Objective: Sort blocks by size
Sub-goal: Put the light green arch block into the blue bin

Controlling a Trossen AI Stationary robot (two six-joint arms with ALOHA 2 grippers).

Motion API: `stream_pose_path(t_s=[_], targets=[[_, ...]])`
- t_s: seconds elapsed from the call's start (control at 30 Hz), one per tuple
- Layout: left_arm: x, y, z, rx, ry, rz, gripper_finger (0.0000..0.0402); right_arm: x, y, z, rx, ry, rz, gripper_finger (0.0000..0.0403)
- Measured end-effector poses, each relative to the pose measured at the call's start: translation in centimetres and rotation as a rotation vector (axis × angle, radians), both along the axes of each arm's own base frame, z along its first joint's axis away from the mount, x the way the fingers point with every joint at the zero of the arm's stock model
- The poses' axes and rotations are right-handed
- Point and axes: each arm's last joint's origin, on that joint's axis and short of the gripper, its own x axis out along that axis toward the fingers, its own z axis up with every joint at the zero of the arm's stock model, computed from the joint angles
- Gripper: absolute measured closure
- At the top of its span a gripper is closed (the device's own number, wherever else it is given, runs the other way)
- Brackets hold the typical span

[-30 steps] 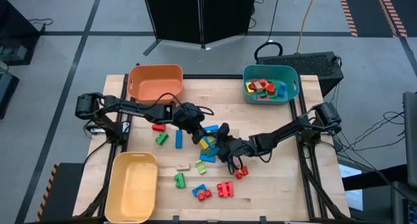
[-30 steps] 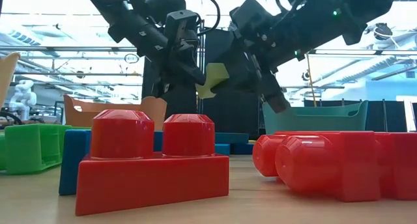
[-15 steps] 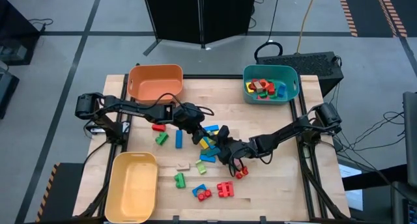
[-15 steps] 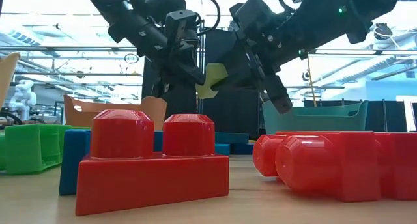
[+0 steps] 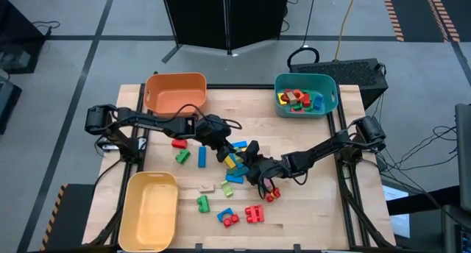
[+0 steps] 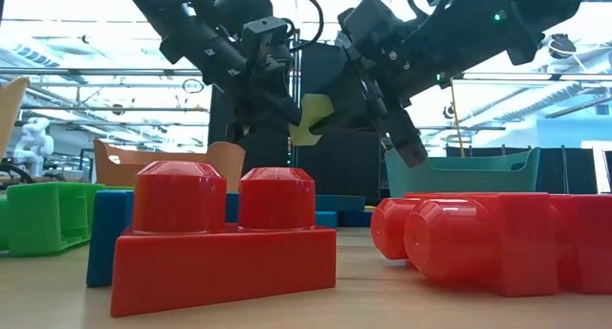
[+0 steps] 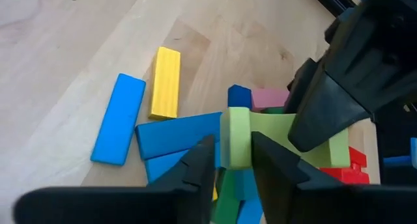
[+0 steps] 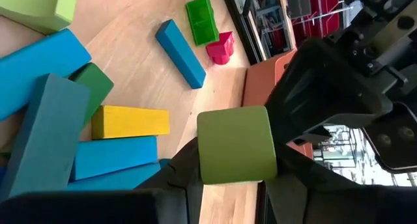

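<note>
A: High view, entry one. The wooden counter [image 5: 309,209] carries an orange bin [image 5: 175,93], a teal bin [image 5: 305,93] partly filled with blocks, and a yellow bin [image 5: 149,210]. Loose blocks [image 5: 235,181] lie in a central heap. Both arms meet over that heap: left tool [image 5: 221,147], right tool [image 5: 255,162].

B: And the block being passed?

A: Low view, entry two. A light green block [image 6: 308,120], matte and square-edged, hangs above the counter between the two tools, left tool [image 6: 277,104] on one end and right tool [image 6: 382,104] on the other. Up front sit a glossy red studded brick [image 6: 222,235] and a second red brick [image 6: 483,241] on its side.

B: Who has hold of it?

A: Left wrist view, entry three. The left tool [image 7: 228,155] flanks the near end of the green block [image 7: 238,138], its fingers [image 7: 202,162] close alongside; whether they press it I cannot tell. The block's long axis runs straight from the left tool to the right one. Below lie a flat blue bar [image 7: 118,127] and a yellow bar [image 7: 165,82].

B: Right side?

A: Right wrist view, entry four. The right tool [image 8: 234,149] pinches the green block [image 8: 236,144], whose square end face fills the gap between its fingers. I judge the right arm carries it and the handover is nearly done; the left tool need only clear along that axis.
</note>
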Motion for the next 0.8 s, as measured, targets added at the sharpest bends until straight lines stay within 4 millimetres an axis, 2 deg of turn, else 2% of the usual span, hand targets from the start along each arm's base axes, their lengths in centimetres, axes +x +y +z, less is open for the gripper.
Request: stream_pose_path(t_s=[0.23,0.4,0.47,0.67,0.8], targets=[[-0.2,1.0,0.2,0.019,-0.009,0.009,0.0246,0.0,0.0,0.0,0.027,-0.012,-0.021,0.0283],[-0.8,1.4,1.5,0.082,-0.057,-0.013,0.0236,-0.1,-0.6,-0.1,-0.008,-0.009,-0.116,0.0282],[-1.2,1.4,2.5,0.118,-0.091,-0.029,0.0235,-0.2,-1.2,0.0,-0.012,-0.005,-0.166,0.0283],[-3.0,1.3,5.2,0.284,-0.156,-0.008,0.0235,-0.8,-3.9,0.7,0.12,-0.005,-0.303,0.0282],[-4.2,0.6,5.7,0.332,-0.168,-0.007,0.0235,-1.9,-5.7,2.0,0.195,-0.01,-0.402,0.0281]])
